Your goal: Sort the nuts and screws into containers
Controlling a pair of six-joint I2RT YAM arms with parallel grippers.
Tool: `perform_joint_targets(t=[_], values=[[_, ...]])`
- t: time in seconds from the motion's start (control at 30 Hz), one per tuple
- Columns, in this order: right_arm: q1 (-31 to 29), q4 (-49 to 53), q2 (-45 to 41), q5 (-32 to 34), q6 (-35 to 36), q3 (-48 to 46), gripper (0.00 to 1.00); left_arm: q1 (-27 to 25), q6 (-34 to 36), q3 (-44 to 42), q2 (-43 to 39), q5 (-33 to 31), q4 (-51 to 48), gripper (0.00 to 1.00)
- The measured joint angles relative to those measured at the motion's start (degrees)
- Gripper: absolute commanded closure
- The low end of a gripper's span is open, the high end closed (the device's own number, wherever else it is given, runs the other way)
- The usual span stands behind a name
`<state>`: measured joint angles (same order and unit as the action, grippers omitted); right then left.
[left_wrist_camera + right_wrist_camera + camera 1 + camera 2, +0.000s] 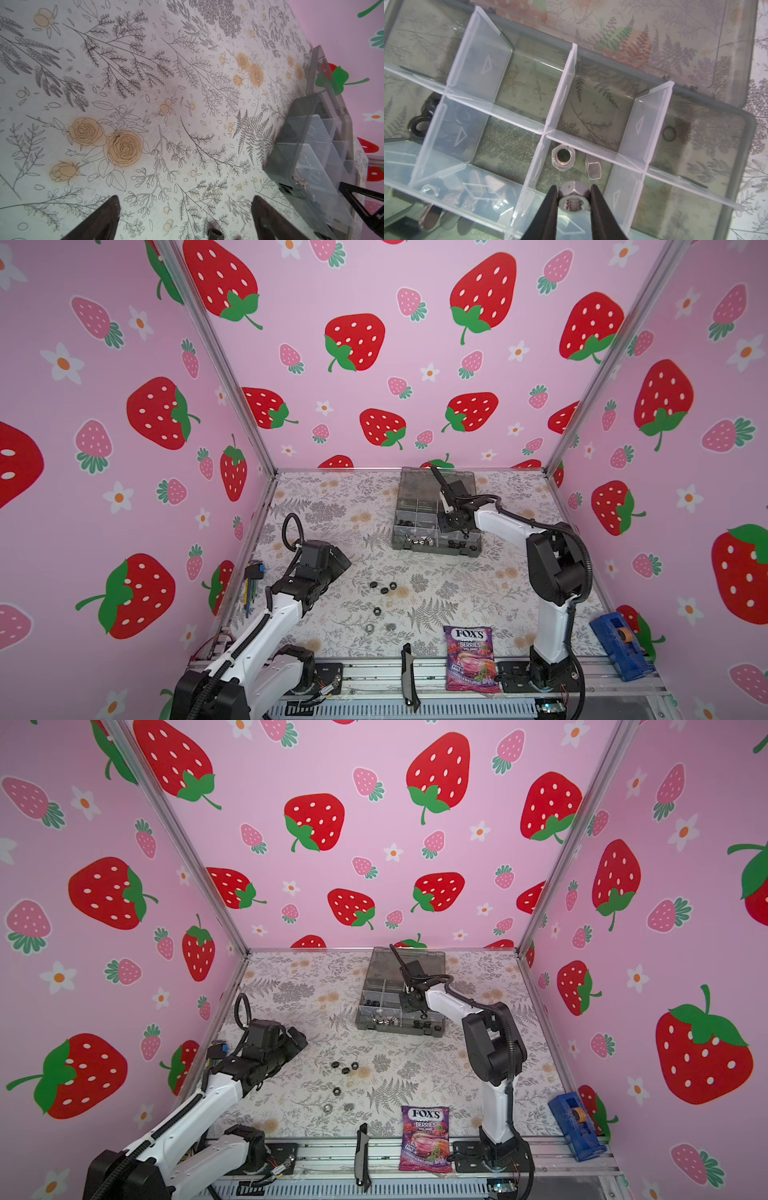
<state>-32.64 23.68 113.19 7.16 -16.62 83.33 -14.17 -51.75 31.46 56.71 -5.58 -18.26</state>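
Nearest me, my left pincer [186, 200] hangs spread wide over the surface [457, 593], close to the loose nuts [383, 587] scattered mid-surface. Farther back stands the organiser box [436, 548], its lid open. Over it my right pincer [574, 187] is narrow, pinching a silver nut [574, 200] above a compartment where two more silver nuts [562, 158] lie.
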Motion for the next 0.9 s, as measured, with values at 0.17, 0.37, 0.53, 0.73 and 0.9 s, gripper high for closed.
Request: perform_joint_targets(t=[0.17,0.37,0.53,0.73,0.9], values=[[0.1,0.2,0.0,0.1,0.0,0.0,0.62,-3.6,1.3,1.4,-0.3,-1.0,-1.7,0.0],[0.1,0.4,-2.0,0.7,-0.2,-1.2,0.57,-8.0,1.6,2.2,-0.4,-2.5,-4.9,0.01],[-2.0,0.8,-12.1,1.6,-1.3,-6.8,0.51,-11.2,-0.8,2.0,-1.8,-2.5,-8.1,0.01],[-12.7,1.5,-22.3,1.3,-2.3,-12.6,0.5,-14.7,-6.1,-2.0,-6.9,-2.5,-11.3,0.01],[-24.1,1.6,-24.1,-2.6,-1.9,-20.8,0.51,-15.8,-9.6,-4.1,-11.4,-4.1,-15.9,0.01]])
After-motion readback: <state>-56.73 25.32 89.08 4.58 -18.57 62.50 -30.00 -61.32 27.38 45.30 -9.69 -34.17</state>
